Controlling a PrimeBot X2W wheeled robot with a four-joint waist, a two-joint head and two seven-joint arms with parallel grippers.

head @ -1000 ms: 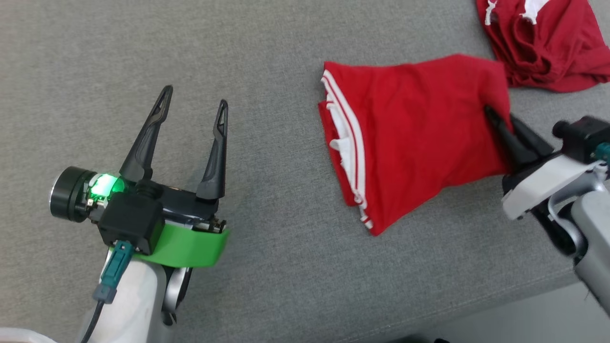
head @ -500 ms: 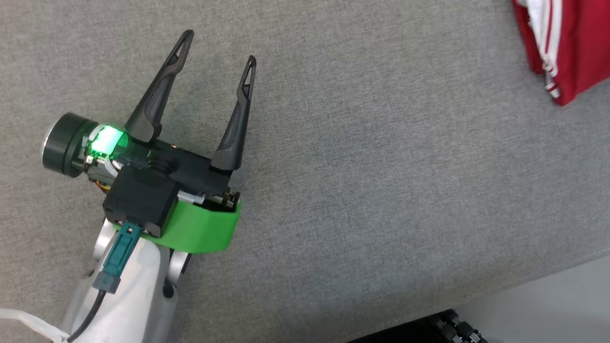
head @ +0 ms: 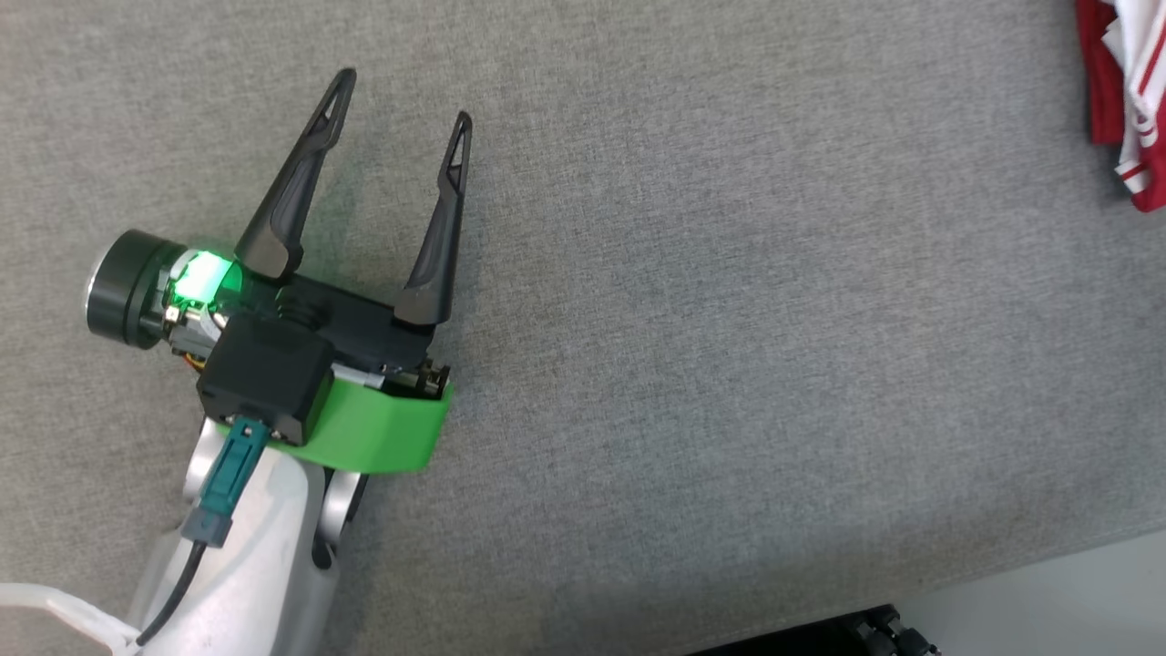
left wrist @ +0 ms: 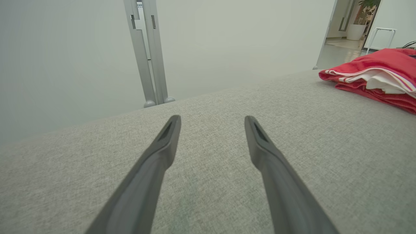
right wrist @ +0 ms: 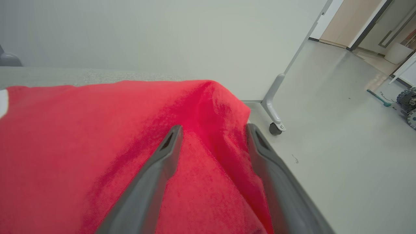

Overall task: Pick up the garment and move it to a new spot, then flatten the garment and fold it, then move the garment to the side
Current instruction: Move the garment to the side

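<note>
While the garment [head: 1116, 100] lay far right on the grey surface [head: 729, 319], R gripper [right wrist: 213, 127] hung right over it, jaws wide, cloth loose btwn them, not pinched; L gripper [head: 404, 95], open & empty, stood well apart w/ the garment off to its right. R arm nearer.

The right gripper [right wrist: 213, 128] is opened off the folded red, white-striped cloth garment [head: 1098, 82]; the head camera is swung leftward.

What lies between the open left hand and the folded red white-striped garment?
Bare grey fabric surface separates the left hand from the red garment, in the head view.
</note>
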